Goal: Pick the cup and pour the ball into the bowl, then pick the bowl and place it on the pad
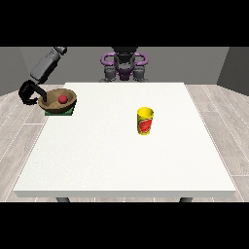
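Note:
A brown bowl [57, 101] rests on a green pad [71, 111] at the table's left edge, with a red ball [62, 98] inside it. The black hand at the view's left [30, 93] is at the bowl's left rim, its fingers curled round that rim. A yellow cup [145, 121] with a red mark stands upright near the table's middle, to the right of the bowl and apart from it. No hand shows at the view's right.
The white table [126, 160] stretches wide in front of and around the cup. The robot's torso [124, 65] stands behind the far edge. Only a sliver of the pad shows under the bowl.

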